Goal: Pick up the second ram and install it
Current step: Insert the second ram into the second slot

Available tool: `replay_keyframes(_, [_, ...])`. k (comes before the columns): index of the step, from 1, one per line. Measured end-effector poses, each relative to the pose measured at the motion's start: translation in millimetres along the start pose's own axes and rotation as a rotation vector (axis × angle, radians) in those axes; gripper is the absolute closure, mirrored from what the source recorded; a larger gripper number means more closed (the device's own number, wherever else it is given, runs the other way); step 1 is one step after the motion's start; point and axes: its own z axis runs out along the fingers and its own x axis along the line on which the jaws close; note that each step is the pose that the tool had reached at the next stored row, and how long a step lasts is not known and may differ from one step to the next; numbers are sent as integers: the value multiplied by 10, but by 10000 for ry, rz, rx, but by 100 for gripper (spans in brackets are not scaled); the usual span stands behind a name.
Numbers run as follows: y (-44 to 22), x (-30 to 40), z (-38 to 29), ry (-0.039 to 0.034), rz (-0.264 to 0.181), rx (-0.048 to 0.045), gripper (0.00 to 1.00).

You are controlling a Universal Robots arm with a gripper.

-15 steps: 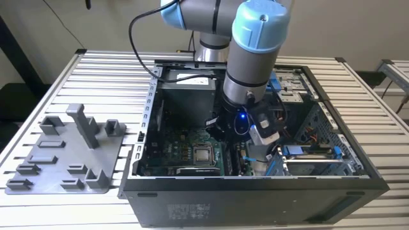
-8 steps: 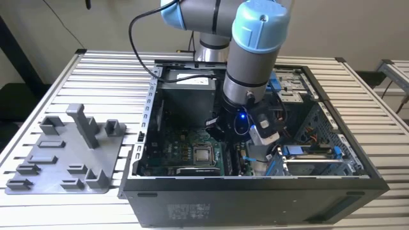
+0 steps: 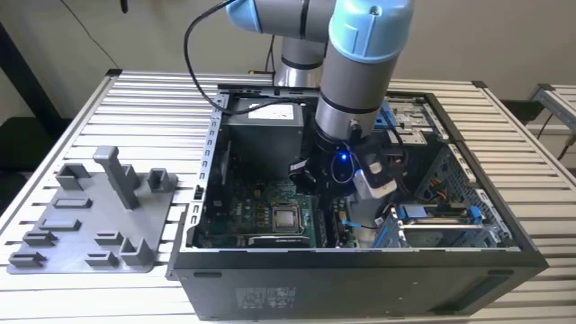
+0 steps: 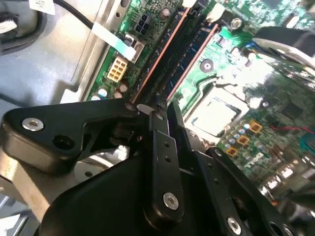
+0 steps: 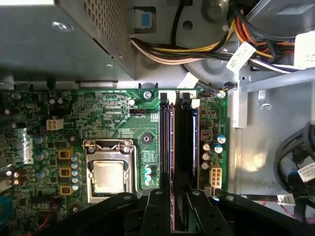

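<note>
I have the arm reaching down inside the open computer case (image 3: 504, 223), with the gripper (image 5: 178, 206) low over the memory sockets (image 5: 165, 142) of the green motherboard (image 5: 108, 118). In the first wrist view the fingers (image 5: 156, 211) look drawn in on either side of a thin dark board standing on edge, which I take to be the second ram (image 5: 183, 147); it runs along the sockets beside the processor socket (image 5: 108, 169), and I judge it is clamped in the jaws and sitting in or just above its slot. I cannot tell whether it is fully seated, since the black linkage hides the near end. In the second wrist view the long sockets with their copper-coloured edges (image 4: 167, 46) run away from the fingertips, and the white latch (image 4: 211, 14) at the far end is too small for me to read as open or closed. My worry is alignment: if the board is slightly tilted or offset from the slot, pushing down could jam the edge against the socket wall and flex the motherboard. Uneven pressure could seat one end only. The bundle of cables (image 5: 197, 49) near the power supply (image 5: 64, 34) sits close to the far end and could snag.
</note>
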Motion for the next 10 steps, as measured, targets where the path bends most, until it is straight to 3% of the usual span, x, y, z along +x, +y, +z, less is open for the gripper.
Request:
replay_keyframes(4, [0, 0, -148, -1, 0, -1, 78])
replay_keyframes(9, [0, 0, -152, -1, 0, -2, 80])
replay_keyframes(10, [0, 0, -152, -1, -1, -1, 87])
